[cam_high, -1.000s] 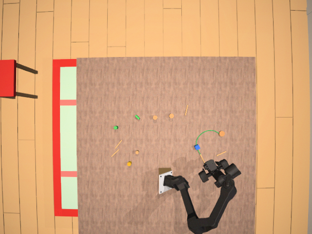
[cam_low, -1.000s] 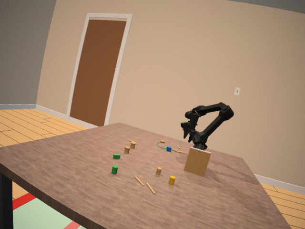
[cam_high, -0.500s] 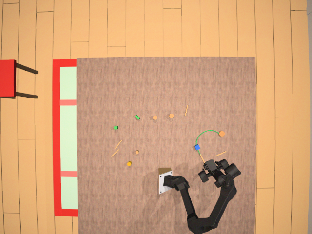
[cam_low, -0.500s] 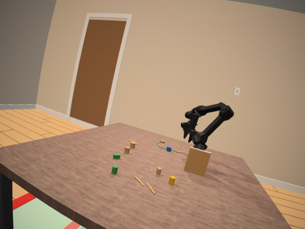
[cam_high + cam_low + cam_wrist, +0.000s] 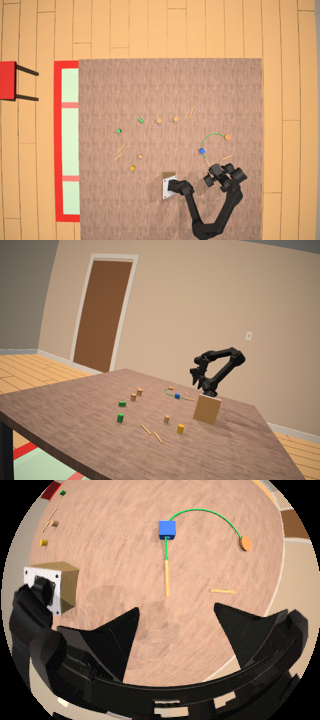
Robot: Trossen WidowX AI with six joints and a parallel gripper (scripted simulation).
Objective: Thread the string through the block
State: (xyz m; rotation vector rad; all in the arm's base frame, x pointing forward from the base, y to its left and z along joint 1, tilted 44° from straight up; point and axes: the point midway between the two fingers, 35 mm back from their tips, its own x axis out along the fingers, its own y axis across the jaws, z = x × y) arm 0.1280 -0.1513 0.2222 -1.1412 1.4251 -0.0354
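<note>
1. The hand (image 5: 195, 386) (image 5: 178, 608) hangs above the bench (image 5: 108, 85) (image 5: 103, 400) (image 5: 115, 550), its fingers spread wide with nothing between them.
2. The blue block (image 5: 202, 150) (image 5: 177, 396) (image 5: 167, 529) sits on the bench.
3. The green string (image 5: 215, 133) (image 5: 168, 394) (image 5: 199, 509) curves from the round wooden button (image 5: 227, 137) (image 5: 170, 388) (image 5: 245, 543) to one side of the block and shows again on the opposite side; it appears to run through the hole, though the inside is hidden.
4. The stick on the string's end (image 5: 207, 162) (image 5: 189, 399) (image 5: 167, 578) lies on the bench, apart from the block, with a short length of string between them.
5. A loose stick (image 5: 226, 157) (image 5: 187, 393) (image 5: 223, 591) lies near the string's stick, not touching it.
6. Well apart from the block, a green cylinder (image 5: 118, 130) (image 5: 120, 417) and a yellow cylinder (image 5: 132, 168) (image 5: 180, 429) (image 5: 44, 543) stand upright, with two more loose sticks lying nearby.
</note>
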